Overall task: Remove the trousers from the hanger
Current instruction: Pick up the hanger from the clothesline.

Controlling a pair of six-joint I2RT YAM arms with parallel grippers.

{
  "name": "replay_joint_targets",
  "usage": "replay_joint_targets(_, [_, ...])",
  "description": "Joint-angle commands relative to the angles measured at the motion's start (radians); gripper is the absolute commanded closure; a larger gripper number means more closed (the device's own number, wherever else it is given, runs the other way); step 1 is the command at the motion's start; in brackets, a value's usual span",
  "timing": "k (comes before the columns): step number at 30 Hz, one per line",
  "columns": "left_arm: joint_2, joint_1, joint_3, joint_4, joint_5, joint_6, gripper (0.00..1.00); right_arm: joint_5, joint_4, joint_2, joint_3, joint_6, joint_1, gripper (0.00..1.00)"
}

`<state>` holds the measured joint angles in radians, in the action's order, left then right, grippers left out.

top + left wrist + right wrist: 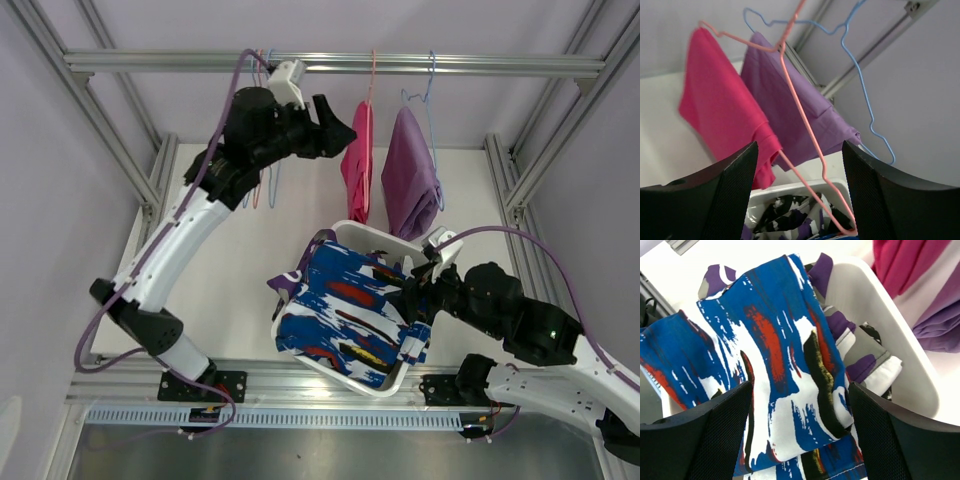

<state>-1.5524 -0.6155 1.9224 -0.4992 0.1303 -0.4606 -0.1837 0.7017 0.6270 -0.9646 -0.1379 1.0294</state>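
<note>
On the left, your left gripper [338, 126] is high up, just below the rail [450, 66]. Its fingers stand wide apart and hold nothing; in its wrist view only air and the hanging garments are between them. The wire of the pink hanger [780, 48] runs down close to one finger. If you close or move forward carelessly, you may catch this wire and not the cloth. Then I think the hanger would swing or jump off the rail.

Next to the gripper hang the bright pink trousers [358, 160], and beside them the lilac trousers [410, 185], each still on a hanger. They are close together, so a grasp on the pink pair may also pinch the lilac one.

Below them is the white basket [372, 236]. The blue-white patterned trousers [345, 310] lie on top of it and hang over its rim, with the purple-white camouflage trousers [866, 364] under them. This pile looks loose, so another garment dropped on it may push the blue pair over the edge.

On the right, your right gripper [800, 432] is over the blue pair, fingers spread wide, gripping nothing. If it goes up with cloth hooked on a finger, it may drag the pair out.
</note>
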Motion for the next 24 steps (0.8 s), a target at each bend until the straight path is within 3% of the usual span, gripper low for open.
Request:
replay_joint_targets(1, [-0.064, -0.019, 0.066, 0.062, 0.134, -0.082, 0.27, -0.040, -0.022, -0.004, 0.004, -0.002, -0.006, 0.18])
replay_joint_targets(9, [-0.196, -0.059, 0.090, 0.134, 0.175, -0.131, 0.27, -0.045, -0.027, 0.002, 0.017, -0.006, -0.008, 0.18])
replay_joint_targets(15, [-0.207, -0.064, 0.012, 0.267, 0.238, -0.205, 0.27, -0.048, -0.021, -0.010, 0.024, -0.005, -0.009, 0.18])
replay_joint_targets(22, [-0.238, -0.064, -0.010, 0.356, 0.276, -0.291, 0.55, -0.059, -0.010, -0.009, 0.032, -0.014, -0.009, 0.18])
replay_joint_targets(24, [-0.245, -0.064, -0.017, 0.355, 0.267, -0.309, 0.57, -0.059, -0.005, -0.010, 0.032, -0.019, -0.009, 0.18])
